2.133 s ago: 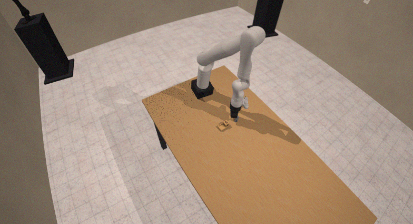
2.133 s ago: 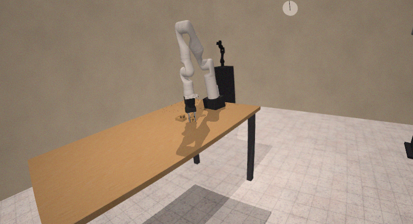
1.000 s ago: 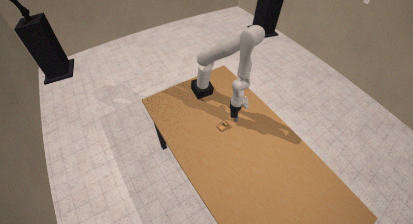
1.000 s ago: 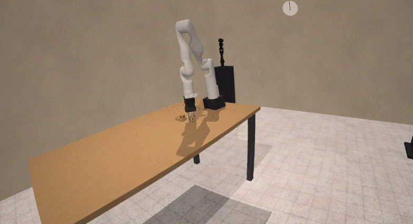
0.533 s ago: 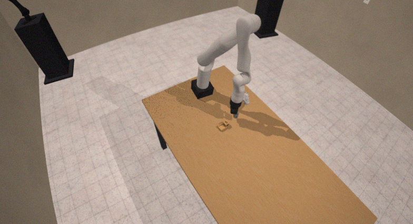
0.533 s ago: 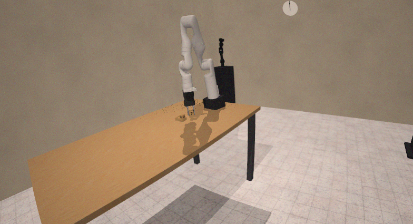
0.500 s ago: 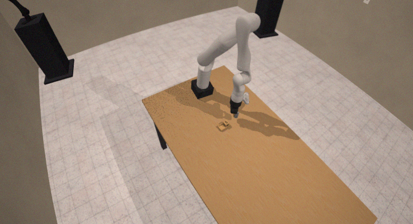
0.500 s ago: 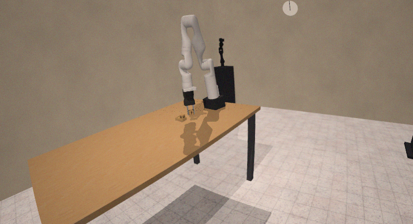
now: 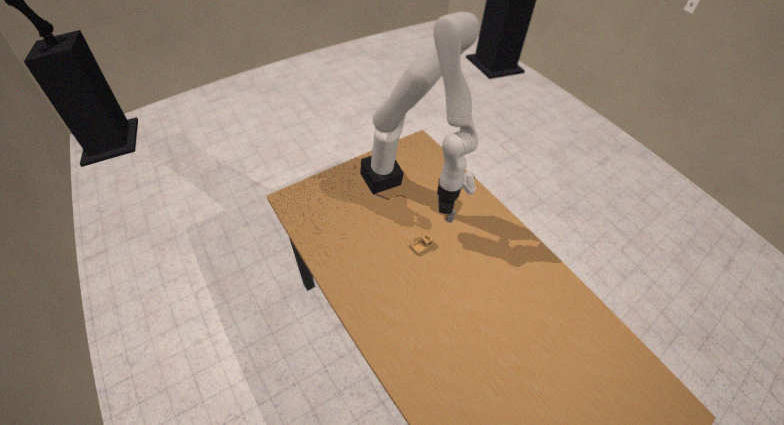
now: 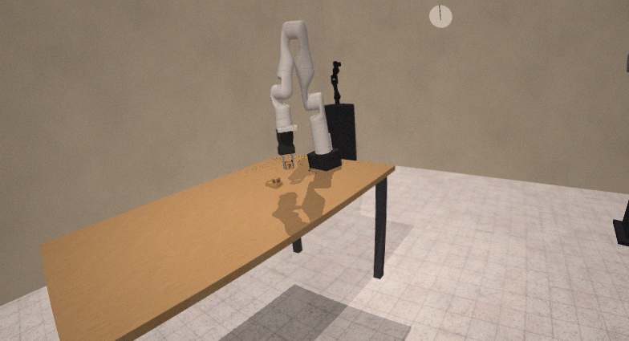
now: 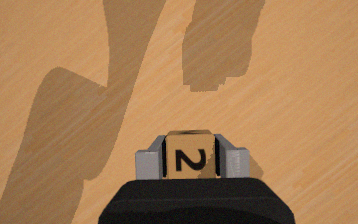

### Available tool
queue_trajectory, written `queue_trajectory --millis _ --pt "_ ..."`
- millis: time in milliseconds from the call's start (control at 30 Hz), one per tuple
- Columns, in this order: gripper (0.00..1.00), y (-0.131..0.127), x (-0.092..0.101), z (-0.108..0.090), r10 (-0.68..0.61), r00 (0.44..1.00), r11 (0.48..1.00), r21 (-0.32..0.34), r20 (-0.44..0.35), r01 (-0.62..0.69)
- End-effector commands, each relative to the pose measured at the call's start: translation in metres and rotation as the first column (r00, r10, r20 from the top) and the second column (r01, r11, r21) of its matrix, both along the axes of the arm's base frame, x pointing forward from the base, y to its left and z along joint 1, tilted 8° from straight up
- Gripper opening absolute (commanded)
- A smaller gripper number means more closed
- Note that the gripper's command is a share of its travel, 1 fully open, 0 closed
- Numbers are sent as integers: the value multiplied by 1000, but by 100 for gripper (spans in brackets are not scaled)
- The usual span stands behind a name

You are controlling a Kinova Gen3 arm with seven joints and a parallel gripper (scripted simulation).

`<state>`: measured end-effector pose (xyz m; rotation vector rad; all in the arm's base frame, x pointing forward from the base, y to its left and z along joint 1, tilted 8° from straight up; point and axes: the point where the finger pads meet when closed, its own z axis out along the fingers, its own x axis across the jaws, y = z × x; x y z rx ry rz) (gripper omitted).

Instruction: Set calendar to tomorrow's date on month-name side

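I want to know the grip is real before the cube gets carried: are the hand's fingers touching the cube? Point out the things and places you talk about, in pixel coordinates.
Touching: the wrist view shows the dark pads of the hand (image 9: 450, 216) (image 10: 288, 164) (image 11: 191, 162) against opposite sides of the cube (image 10: 289, 165) (image 11: 189, 156).
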<state>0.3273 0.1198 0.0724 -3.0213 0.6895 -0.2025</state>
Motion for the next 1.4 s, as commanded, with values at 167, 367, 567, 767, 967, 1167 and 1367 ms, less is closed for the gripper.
queue_trajectory --millis 167,367,567,767,967,1167,1367 --pt "60 3 -2 4 6 1000 1000 2 -1 -6" --pt "60 3 -2 4 6 1000 1000 2 -1 -6" --pt "60 6 -3 3 -37 999 999 6 -4 37" --pt "60 17 -7 2 -204 979 979 25 -12 204" --pt "60 27 -10 1 -324 946 945 39 -18 324" --pt "60 40 -15 1 -512 859 856 65 -28 513" --pt "60 47 -18 1 -579 815 812 76 -32 579"
